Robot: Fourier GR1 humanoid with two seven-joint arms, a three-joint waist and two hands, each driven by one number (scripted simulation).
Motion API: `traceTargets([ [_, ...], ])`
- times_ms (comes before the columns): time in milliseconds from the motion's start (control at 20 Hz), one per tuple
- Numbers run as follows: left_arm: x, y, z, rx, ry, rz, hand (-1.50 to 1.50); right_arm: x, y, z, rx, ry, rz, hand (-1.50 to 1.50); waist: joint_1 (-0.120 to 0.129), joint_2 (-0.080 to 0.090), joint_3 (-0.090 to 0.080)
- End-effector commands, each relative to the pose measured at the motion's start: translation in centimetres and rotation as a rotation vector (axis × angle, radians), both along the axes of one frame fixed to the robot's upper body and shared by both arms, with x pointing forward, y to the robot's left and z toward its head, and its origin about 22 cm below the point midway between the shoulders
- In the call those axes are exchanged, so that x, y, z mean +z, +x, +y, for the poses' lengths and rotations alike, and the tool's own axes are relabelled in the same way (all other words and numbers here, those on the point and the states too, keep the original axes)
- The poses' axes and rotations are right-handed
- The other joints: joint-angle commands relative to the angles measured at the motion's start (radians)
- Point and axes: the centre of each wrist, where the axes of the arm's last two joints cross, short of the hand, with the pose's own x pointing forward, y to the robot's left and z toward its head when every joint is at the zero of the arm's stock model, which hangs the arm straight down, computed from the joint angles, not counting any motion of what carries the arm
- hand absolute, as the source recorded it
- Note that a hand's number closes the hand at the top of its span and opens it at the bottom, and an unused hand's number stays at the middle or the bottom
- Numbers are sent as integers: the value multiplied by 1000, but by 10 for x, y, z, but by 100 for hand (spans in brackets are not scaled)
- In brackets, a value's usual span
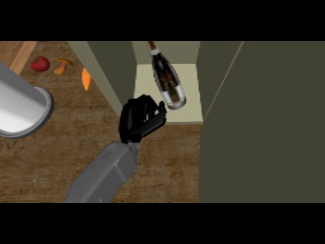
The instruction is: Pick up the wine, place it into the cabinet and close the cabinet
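Right now I see the wine (167, 76) leaning to the left inside the open cabinet (166, 116), on its pale shelf between the two olive side walls. From this steep angle the bottle's base faces me near the shelf's front edge and its neck points away toward the back. I have 1 hand (142, 119) in view, black, on a grey forearm that rises from the lower edge. It sits just left of and below the bottle's base, at the shelf's front lip. Its fingers are partly curled and hold nothing; I see a narrow gap between them and the bottle, so the wine is free of the hand. I cannot tell from this view which arm it is. The cabinet door (270, 124) is swung open and fills the right side as a big dark olive panel. On the wooden counter (59, 157) at left stands a white cylinder (10, 97) with a grey rim. Beyond it lie a red fruit (39, 63), a brown mushroom (63, 65) and an orange piece (86, 79), all well apart from the hand.
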Motion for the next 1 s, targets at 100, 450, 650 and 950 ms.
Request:
traceTargets([
  [100,-7,14,1,8,0,-25,150,7,-4,14,10,4,4,-150,-16,4,-1],
  [450,9,26,-8,-16,-23,-2,150,-30,10,1,32,4,20,-150,-9,2,0],
  [650,16,46,2,-15,-51,-4,150,-6,3,-4,26,16,7,-150,-4,2,0],
  [950,22,53,-2,6,-34,25,150,-5,19,15,29,-3,-2,-150,-17,6,0],
])
